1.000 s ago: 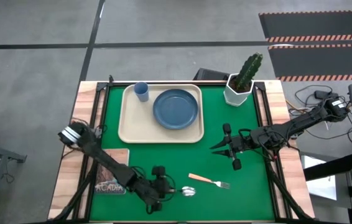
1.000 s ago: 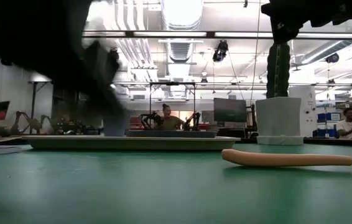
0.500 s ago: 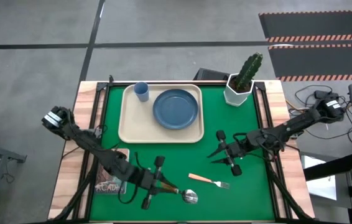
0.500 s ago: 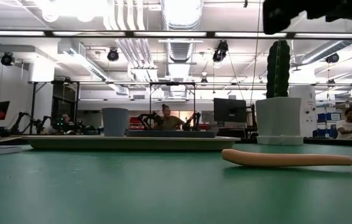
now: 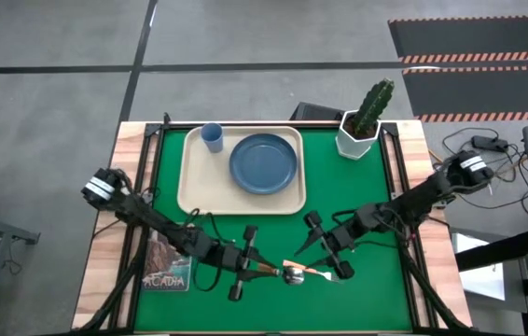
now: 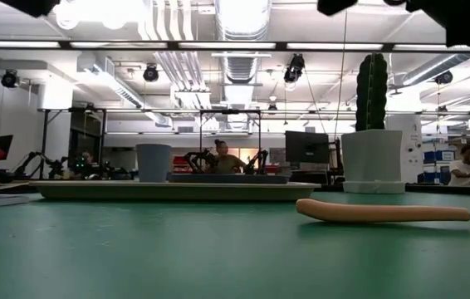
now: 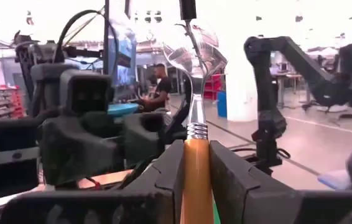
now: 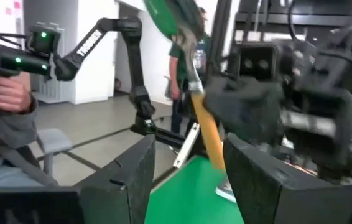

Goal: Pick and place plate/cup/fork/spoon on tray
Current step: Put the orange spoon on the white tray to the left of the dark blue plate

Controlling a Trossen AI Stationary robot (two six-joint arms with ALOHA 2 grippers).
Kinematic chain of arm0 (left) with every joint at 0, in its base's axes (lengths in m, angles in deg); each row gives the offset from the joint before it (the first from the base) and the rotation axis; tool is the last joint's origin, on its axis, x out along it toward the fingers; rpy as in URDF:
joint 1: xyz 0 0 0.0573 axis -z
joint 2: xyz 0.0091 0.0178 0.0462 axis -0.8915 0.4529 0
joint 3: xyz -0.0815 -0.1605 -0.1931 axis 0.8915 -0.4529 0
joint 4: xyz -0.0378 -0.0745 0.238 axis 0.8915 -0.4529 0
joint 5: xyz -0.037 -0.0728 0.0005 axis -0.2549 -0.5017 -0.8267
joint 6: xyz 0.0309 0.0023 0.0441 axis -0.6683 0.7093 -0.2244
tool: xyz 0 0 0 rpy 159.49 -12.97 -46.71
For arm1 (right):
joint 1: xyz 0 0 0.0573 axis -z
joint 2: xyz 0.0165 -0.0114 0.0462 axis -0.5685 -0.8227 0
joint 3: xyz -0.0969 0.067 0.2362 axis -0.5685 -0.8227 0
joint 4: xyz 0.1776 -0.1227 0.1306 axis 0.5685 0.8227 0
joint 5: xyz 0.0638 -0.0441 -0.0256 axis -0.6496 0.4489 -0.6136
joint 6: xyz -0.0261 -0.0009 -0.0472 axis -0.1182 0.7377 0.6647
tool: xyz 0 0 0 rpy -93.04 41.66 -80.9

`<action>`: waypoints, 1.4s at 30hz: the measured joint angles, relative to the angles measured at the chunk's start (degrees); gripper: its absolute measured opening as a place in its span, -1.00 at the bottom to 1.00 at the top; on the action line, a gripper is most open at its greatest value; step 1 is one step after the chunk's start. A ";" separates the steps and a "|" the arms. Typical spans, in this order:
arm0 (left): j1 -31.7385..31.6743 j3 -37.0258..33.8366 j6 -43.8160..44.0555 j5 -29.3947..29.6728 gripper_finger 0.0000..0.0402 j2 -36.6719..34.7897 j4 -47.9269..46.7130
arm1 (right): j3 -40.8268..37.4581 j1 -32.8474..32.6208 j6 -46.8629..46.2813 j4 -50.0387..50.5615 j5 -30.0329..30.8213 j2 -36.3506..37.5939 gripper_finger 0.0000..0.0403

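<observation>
- The high view looks straight down from well above, taking in the whole surface (image 5: 273,233), both arms and the tray (image 5: 194,201).
- The low view sits at surface height, facing level across the green mat toward the room; the tray (image 6: 168,191) and the cactus pot (image 6: 371,162) appear here and from above (image 5: 357,137).
- The left wrist view looks close along its own tool (image 7: 196,180), past the spoon (image 7: 194,130), into the room.
- The right wrist view faces the left arm from near, sharing the spoon (image 8: 204,124).
</observation>
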 joint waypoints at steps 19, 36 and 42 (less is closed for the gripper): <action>-3.09 2.74 7.22 -13.68 -0.77 7.95 4.40 | 9.94 -2.97 2.66 0.38 -1.10 -9.25 -0.11; -5.51 3.36 13.18 -10.85 -0.77 9.61 5.07 | 10.84 -4.74 3.37 1.02 -2.49 -9.27 -0.37; -5.51 3.36 13.22 -10.82 -0.77 9.59 5.06 | 11.19 -4.71 3.45 1.09 -2.33 -9.24 -0.75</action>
